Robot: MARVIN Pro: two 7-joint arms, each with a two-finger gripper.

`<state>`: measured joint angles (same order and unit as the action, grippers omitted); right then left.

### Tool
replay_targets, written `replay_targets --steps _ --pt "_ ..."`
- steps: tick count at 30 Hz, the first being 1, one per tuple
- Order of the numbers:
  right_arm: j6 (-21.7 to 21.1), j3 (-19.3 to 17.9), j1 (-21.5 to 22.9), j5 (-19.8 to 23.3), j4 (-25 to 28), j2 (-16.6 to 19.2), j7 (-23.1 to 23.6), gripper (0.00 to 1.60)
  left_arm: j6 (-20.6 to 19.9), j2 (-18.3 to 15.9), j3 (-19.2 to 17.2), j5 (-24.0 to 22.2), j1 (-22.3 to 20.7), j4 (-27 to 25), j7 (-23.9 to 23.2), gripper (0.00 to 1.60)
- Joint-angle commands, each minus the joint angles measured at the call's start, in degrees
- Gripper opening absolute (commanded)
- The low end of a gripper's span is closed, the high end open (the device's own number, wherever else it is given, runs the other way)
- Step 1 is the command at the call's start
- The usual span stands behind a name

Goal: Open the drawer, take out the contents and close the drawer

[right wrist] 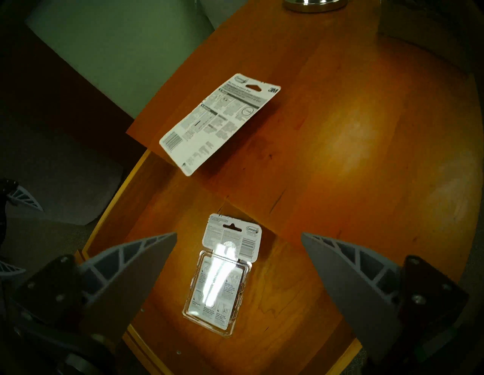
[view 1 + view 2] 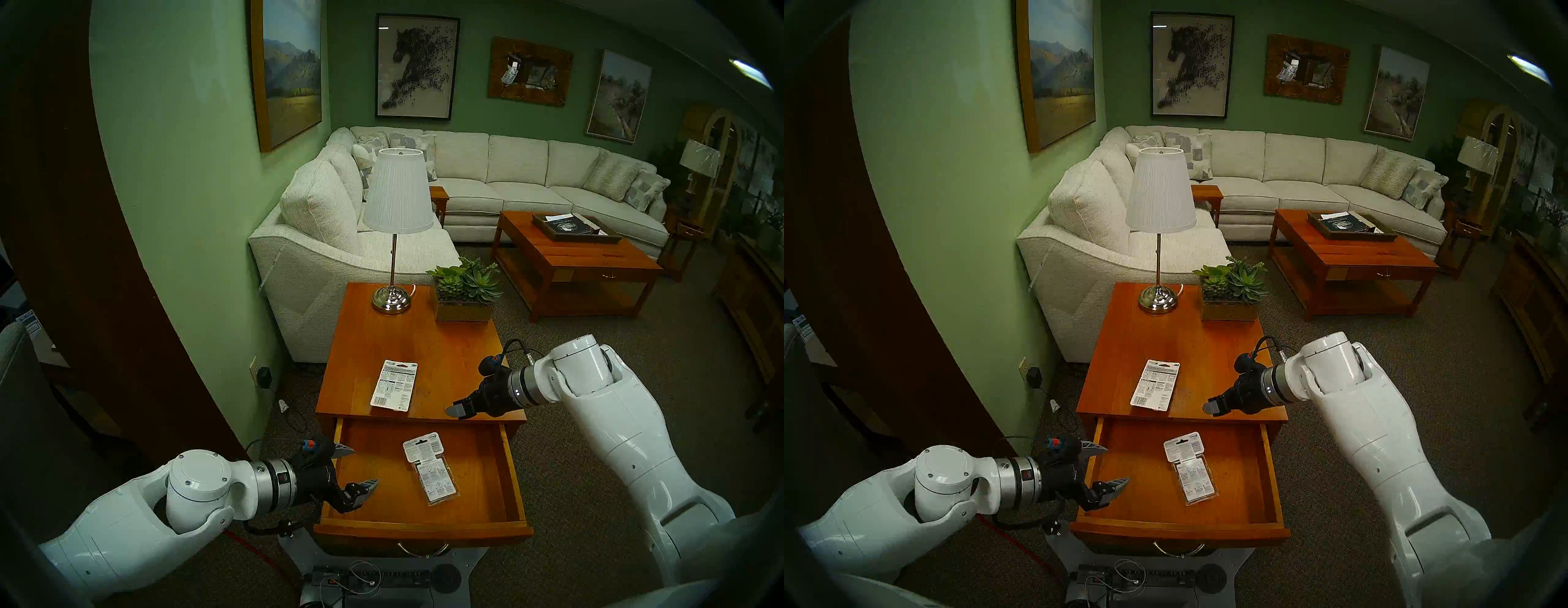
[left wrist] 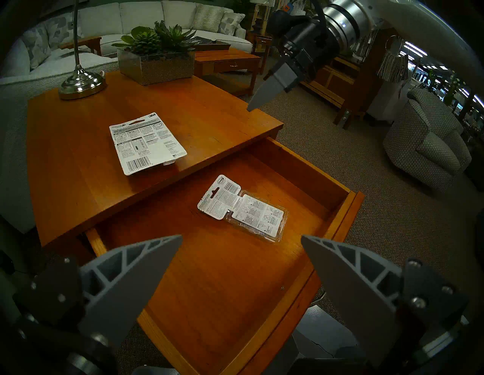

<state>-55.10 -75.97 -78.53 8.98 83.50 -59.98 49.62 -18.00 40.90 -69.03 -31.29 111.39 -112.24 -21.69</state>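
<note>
The drawer (image 2: pixel 424 530) of the cherry side table stands pulled out, its silver bail handle (image 2: pixel 422 550) on the front. A clear blister pack (image 2: pixel 430 471) with white backing lies flat on the drawer floor, right of centre. The white 3M card (image 2: pixel 394 384) lies on the table top just behind the drawer. My left gripper (image 2: pixel 362 466) hangs open over the drawer's left side, empty, with the pack (image 3: pixel 242 208) ahead of its fingers. My right gripper (image 2: pixel 456 411) hovers open and empty above the table's front right edge, looking down on the blister pack (image 1: pixel 220 275) and the card (image 1: pixel 220 123).
A lamp (image 2: pixel 392 297) and a succulent planter (image 2: pixel 464 293) stand at the back of the table top. A white sofa (image 2: pixel 322 237) is behind left, a coffee table (image 2: pixel 572 259) behind right. My base (image 2: pixel 382 577) sits under the drawer front.
</note>
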Motion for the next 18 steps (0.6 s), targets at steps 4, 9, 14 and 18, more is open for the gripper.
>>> replay_targets --steps 4,9,14,18 --pt "0.1 0.1 -4.0 2.96 3.61 1.19 1.48 1.6 0.66 -0.09 -0.73 -0.07 -0.47 -1.48 0.0 1.6" --pt "0.1 1.1 -2.98 3.26 0.32 0.33 0.56 1.6 0.68 -0.1 -0.75 -0.07 -0.45 -1.5 0.0 1.6" --pt "0.1 3.07 -0.76 2.42 -4.55 -1.11 0.18 1.6 0.67 -0.09 -0.74 -0.07 -0.45 -1.49 0.0 1.6" --pt "0.72 4.55 1.75 1.88 -9.38 -2.38 -0.39 1.6 0.64 -0.08 -0.72 -0.06 -0.49 -1.46 -0.02 1.6"
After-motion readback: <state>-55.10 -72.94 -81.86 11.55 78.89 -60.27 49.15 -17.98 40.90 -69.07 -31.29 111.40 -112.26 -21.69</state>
